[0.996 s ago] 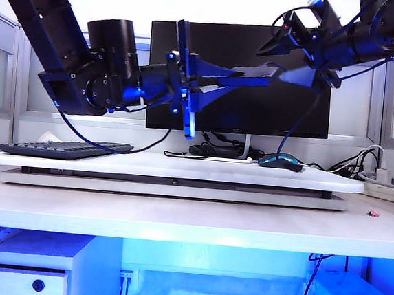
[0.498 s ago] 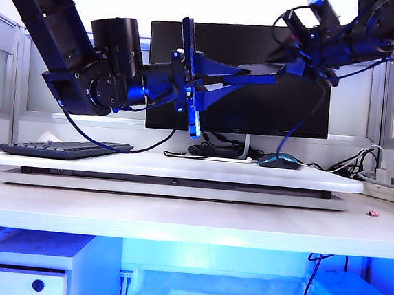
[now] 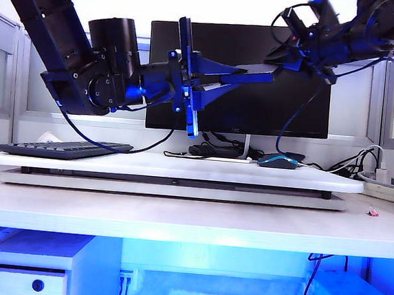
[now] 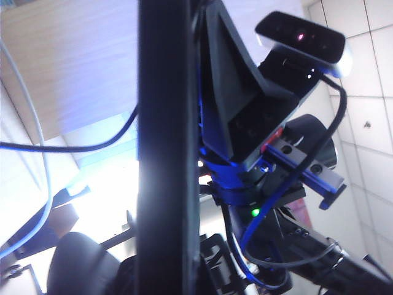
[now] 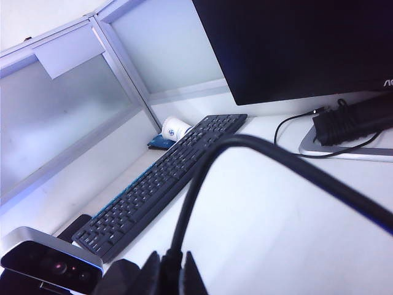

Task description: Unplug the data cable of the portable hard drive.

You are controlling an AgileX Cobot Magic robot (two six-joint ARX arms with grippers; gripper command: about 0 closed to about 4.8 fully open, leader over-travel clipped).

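Note:
My left gripper (image 3: 269, 71) reaches right in front of the monitor, shut on the portable hard drive (image 3: 259, 69), which shows edge-on as a thin slab. In the left wrist view the drive (image 4: 167, 147) is a dark upright band hiding that left gripper (image 4: 175, 264). My right gripper (image 3: 282, 58) comes from the upper right to the drive's end and is shut on the data cable (image 3: 304, 108), which hangs toward the desk. In the right wrist view the black cable (image 5: 202, 178) rises from between the shut right gripper (image 5: 169, 273). Whether the plug sits in the drive is hidden.
A black keyboard (image 3: 66, 148) lies at the left of the white desk board (image 3: 181, 170), a blue-black mouse (image 3: 278, 161) to the right. The monitor (image 3: 255, 111) stands behind both arms. White cords (image 3: 371, 166) lie far right. A paper cup (image 5: 177, 129) lies beyond the keyboard.
The right gripper's jaws have gone from wide open to shut on the cable at the drive's end. The left gripper with the drive has stayed about where it was.

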